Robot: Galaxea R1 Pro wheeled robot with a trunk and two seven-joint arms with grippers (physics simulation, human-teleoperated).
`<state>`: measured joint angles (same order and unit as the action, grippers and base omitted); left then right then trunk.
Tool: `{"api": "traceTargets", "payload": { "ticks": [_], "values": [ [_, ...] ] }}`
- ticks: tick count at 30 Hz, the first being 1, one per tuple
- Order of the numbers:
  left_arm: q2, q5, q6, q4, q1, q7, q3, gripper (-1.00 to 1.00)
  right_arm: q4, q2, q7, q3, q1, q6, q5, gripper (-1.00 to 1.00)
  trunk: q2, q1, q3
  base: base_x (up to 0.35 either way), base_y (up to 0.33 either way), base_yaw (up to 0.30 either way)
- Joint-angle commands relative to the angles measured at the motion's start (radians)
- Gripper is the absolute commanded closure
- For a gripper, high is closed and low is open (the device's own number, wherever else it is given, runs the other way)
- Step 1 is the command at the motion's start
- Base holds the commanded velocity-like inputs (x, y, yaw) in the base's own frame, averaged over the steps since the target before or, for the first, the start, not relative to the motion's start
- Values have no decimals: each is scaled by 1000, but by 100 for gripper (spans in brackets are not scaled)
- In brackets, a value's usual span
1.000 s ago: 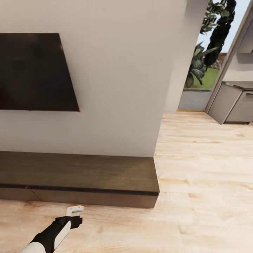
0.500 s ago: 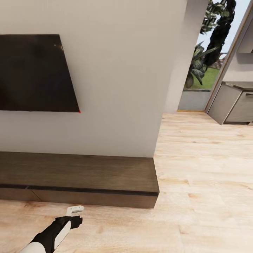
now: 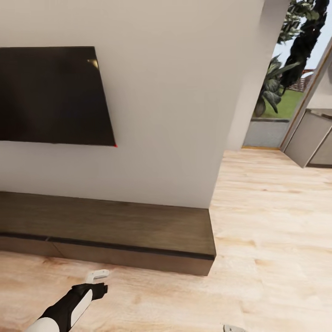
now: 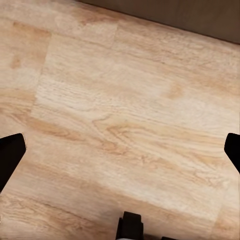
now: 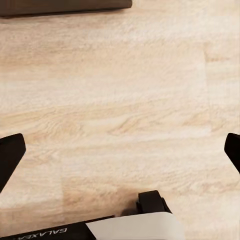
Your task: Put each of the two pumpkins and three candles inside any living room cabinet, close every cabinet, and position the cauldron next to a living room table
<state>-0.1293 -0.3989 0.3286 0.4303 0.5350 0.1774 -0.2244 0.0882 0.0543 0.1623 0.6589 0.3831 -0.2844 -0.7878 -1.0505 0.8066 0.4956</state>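
Observation:
The cabinet [image 3: 120,226] is a long, low, dark-brown unit against the white wall, and its flat fronts are all shut. My left gripper [image 3: 97,275] hovers over the wood floor just in front of it, open with nothing between its fingers [image 4: 10,155]. The cabinet's edge [image 4: 200,15] runs along the rim of the left wrist view. My right gripper [image 5: 120,150] is also open and empty above the floor, with the cabinet's end [image 5: 60,5] just ahead of it. Its tip [image 3: 233,328] peeks in at the head view's lower edge. The pumpkins, candles, cauldron and table are out of view.
A dark TV screen [image 3: 50,97] hangs on the wall above the cabinet. To the right of the wall's corner, pale wood floor [image 3: 272,216] runs back to a glass door with plants [image 3: 281,78] outside and grey kitchen units [image 3: 313,138].
The head camera has turned a little to the left, so the whole picture has shifted right. My right gripper's tip now shows at the bottom edge. The left arm holds its pose.

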Motion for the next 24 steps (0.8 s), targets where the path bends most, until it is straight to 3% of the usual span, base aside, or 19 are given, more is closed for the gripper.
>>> {"api": "traceTargets", "payload": {
  "ticks": [1,19,24],
  "values": [
    [-1,-11,4,2,0,8,-8,-100,2,0,4,9,0,-3,-6,-100,-1,0,1,0,0,285],
    [0,-9,-41,-2,0,18,-13,-100,10,1,2,6,0,-68,-12,-100,-1,0,2,0,0,292],
    [2,-1,-57,-125,0,20,-16,-100,10,1,1,6,0,-70,-17,-100,-1,0,3,0,0,287]
  ]
}}
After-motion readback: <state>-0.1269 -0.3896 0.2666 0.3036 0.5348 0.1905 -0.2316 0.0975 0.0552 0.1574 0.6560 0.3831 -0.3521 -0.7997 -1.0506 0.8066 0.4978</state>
